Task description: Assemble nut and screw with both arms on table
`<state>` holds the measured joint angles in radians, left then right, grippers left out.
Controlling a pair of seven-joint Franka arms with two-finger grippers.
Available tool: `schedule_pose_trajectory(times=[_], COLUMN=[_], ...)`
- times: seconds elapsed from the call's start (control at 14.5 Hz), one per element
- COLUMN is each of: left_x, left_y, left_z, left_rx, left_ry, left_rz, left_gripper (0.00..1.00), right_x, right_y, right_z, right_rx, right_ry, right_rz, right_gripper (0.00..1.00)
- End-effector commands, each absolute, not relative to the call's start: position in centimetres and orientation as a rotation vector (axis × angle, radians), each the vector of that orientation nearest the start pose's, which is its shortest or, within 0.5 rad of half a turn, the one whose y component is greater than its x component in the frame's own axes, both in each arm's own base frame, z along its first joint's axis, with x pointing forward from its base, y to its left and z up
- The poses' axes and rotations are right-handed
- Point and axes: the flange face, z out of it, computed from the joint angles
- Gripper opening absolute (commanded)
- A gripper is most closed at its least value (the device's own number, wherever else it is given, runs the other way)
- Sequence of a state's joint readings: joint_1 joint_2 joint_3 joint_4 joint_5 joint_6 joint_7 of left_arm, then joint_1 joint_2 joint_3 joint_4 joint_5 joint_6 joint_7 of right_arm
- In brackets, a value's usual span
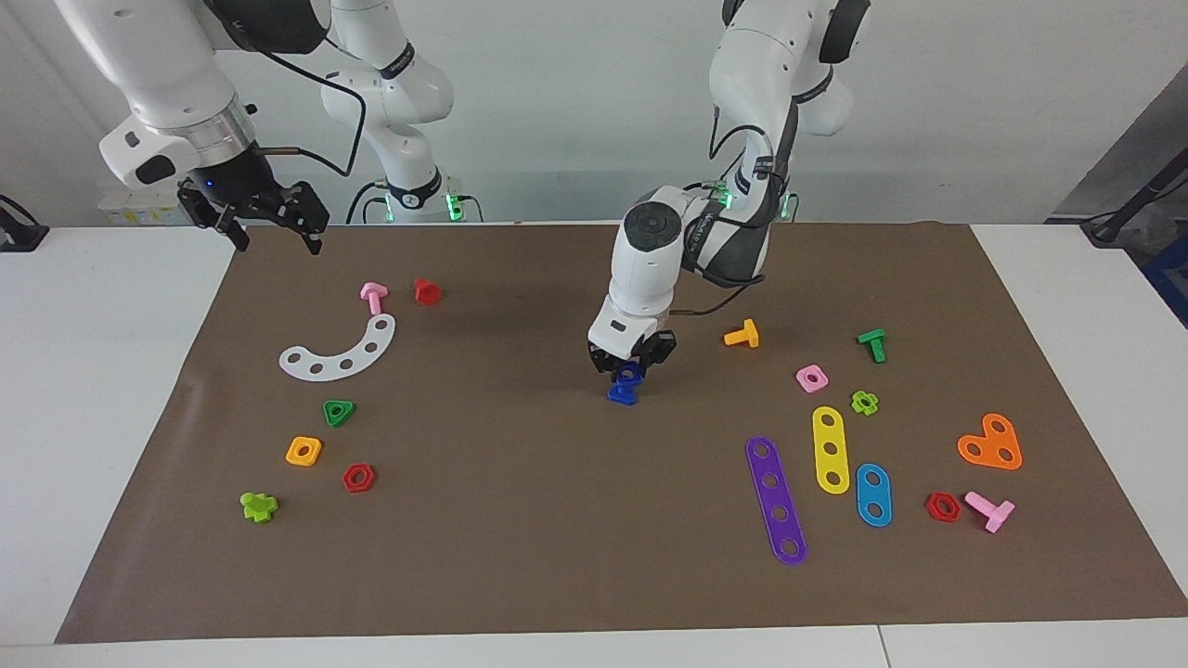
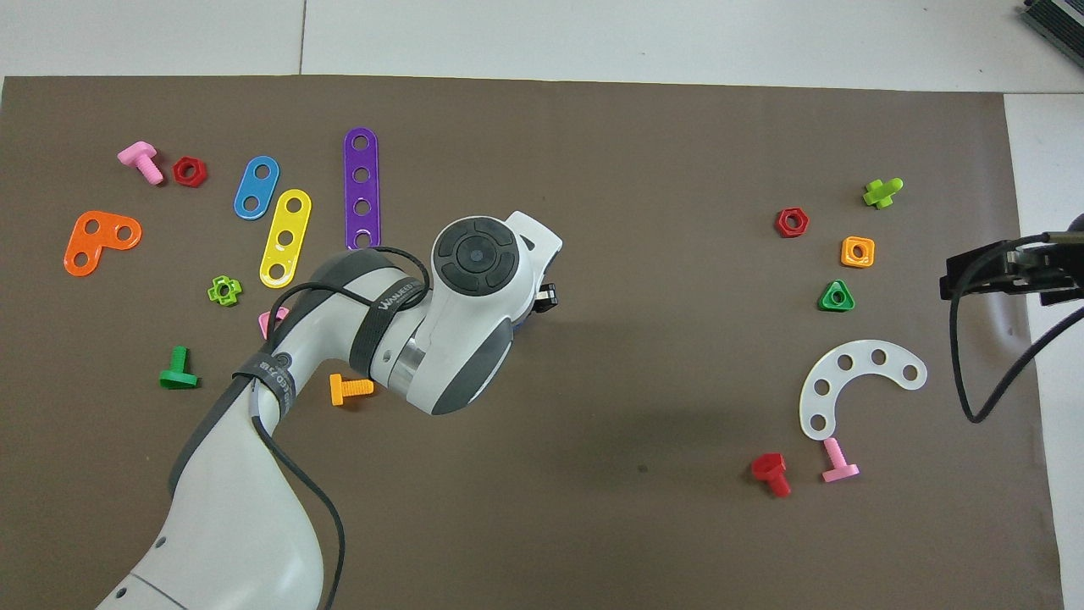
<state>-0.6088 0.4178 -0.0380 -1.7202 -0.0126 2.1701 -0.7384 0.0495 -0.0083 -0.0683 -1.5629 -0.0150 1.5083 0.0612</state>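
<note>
From the facing view I see my left gripper (image 1: 630, 369) low over the middle of the mat (image 1: 520, 520), its fingers clenched on the nut (image 1: 631, 373), which sits just above the screw (image 1: 622, 394); whether the two touch I cannot tell. In the overhead view the left arm (image 2: 440, 330) covers both. My right gripper (image 1: 269, 218) waits released over the mat's right edge, cut off overhead.

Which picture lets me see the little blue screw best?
The facing view: the screw shows on the table under the left gripper, which is shut on the nut. In the overhead view the left arm's wrist covers it.
</note>
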Motion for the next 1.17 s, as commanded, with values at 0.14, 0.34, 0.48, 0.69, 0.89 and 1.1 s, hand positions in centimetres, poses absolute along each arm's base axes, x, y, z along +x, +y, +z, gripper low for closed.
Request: schedule_pose_trajectory(times=[0.14, 0.34, 0.48, 0.69, 0.89, 1.1], left_x=[53.4, 53.2, 53.2, 53.2, 53.2, 53.3], left_y=[-40.4, -40.1, -40.1, -40.1, -40.1, -40.2], left_z=[34.2, 33.3, 33.3, 33.3, 33.3, 33.9], left_rx=[-3.186, -3.185, -3.189, -3.188, -3.185, -3.181], left_ry=[-0.185, -0.186, -0.190, -0.187, -0.183, -0.183], left_rz=[-0.042, -0.046, -0.057, -0.061, -0.059, -0.051], left_gripper=[0.19, 0.20, 0.32, 0.72, 0.88, 0.88], right_x=[53.8, 53.8, 53.8, 53.8, 53.8, 53.8], right_y=[-1.2, -1.2, -1.2, -1.2, -1.2, -1.2], right_z=[62.9, 62.9, 62.9, 63.0, 63.0, 63.0], right_rx=[-3.156, -3.156, -3.156, -3.156, -3.156, -3.156], right_ry=[0.117, 0.117, 0.117, 0.117, 0.117, 0.117], right_rz=[0.075, 0.075, 0.075, 0.072, 0.072, 0.072], right_gripper=[1.00, 1.00, 1.00, 1.00, 1.00, 1.00])
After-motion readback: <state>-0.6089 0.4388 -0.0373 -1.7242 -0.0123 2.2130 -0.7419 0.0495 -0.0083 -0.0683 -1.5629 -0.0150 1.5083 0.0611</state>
